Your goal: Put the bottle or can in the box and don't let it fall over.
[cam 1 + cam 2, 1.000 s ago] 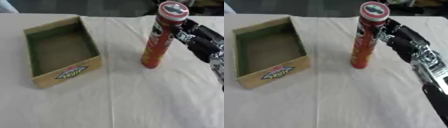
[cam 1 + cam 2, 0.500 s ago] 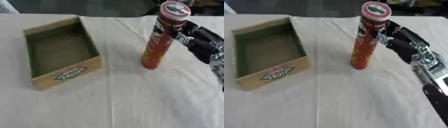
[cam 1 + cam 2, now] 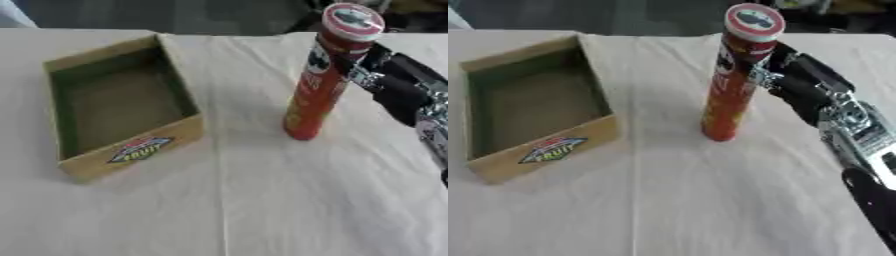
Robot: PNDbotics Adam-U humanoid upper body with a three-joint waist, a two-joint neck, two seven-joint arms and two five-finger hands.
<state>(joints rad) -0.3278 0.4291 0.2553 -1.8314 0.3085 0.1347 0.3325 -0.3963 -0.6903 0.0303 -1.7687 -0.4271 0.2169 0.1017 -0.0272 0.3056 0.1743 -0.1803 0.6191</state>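
Closest to the camera there's just bare tablecloth [image 3: 262,210], pale cream with a few creases running through it, covering the whole table. A bit further back on the left sits the cardboard box [image 3: 122,155], open on top, nothing inside it, dark greenish on the inner walls, with a colourful fruit-style label [image 3: 140,149] on the short side facing the camera. It sits slightly askew to the table edge. To the right of it, well apart from the box, the tall red can [image 3: 732,85] is standing upright on the cloth, one of those chip tubes with a white-rimmed lid on top. So it's on the table, not in the box yet. The right hand [image 3: 798,87] comes in from the right side, black with silver bits along the arm, and it's up against the upper half of the can on the can's right side. Dark fingers [image 3: 350,60] look to be wrapped around the tube just under the lid, so I'd say it has hold of the can, though the far side of the grip is hidden behind the tube. The left hand doesn't show anywhere in either view. Past the table's far edge it's just dark background clutter, too murky to make out.
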